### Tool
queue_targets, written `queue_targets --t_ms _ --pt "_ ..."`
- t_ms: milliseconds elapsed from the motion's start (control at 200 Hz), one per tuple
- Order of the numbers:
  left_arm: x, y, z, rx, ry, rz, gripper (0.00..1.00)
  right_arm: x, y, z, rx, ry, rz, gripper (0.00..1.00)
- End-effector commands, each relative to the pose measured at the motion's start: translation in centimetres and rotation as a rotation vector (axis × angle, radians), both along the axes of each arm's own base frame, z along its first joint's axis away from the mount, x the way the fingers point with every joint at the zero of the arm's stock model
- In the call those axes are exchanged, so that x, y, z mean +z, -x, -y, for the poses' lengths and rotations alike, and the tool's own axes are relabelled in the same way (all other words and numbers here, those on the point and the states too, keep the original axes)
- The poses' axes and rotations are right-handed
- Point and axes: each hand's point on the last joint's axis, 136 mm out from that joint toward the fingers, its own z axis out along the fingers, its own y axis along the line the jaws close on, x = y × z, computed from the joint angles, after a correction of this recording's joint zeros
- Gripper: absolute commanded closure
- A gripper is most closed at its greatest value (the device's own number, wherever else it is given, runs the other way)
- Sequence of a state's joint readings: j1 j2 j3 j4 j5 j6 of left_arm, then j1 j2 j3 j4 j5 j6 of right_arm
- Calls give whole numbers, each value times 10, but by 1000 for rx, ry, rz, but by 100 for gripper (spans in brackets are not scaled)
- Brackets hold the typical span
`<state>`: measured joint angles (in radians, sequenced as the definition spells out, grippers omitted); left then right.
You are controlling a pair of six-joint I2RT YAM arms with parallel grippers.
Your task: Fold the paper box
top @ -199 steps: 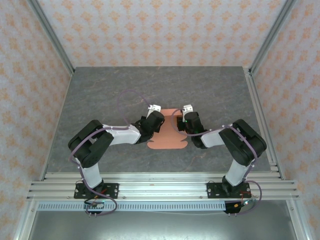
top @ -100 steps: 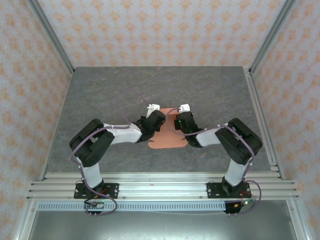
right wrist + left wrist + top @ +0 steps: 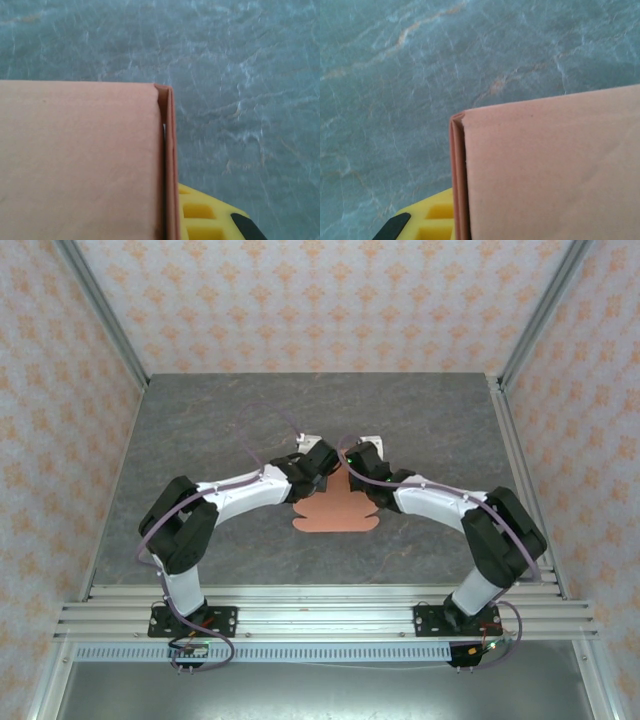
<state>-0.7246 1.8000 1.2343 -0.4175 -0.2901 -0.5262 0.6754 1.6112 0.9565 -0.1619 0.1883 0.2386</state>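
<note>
Salmon paper box (image 3: 335,514) part lifted off grey table (image 3: 200,440), left gripper (image 3: 322,462) and right gripper (image 3: 356,460) meeting over its far end, folded edge just beside each yellow finger (image 3: 436,220), spread or pinching I cannot tell

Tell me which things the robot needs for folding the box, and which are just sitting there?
For the job:
- paper box, orange, between the two arms
- left gripper and right gripper, both at the box's far end

Just there:
- grey table
- patterned walls
- metal rail along the near edge
</note>
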Motion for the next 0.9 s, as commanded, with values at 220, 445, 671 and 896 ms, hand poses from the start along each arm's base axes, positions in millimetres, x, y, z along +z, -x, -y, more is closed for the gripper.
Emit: queue_targets --t_ms 220,445,671,896 --pt "-7 69 -51 56 -113 -273 100 1 61 -2 -34 38 -226 100" --pt "-14 70 -77 147 -197 -277 100 -5 74 -5 -63 103 -251 100" --pt "-28 61 -93 196 -332 -261 100 -12 77 -3 -85 131 -266 100" --pt "-54 53 -82 187 -348 -297 97 -30 75 -16 -62 144 -319 100"
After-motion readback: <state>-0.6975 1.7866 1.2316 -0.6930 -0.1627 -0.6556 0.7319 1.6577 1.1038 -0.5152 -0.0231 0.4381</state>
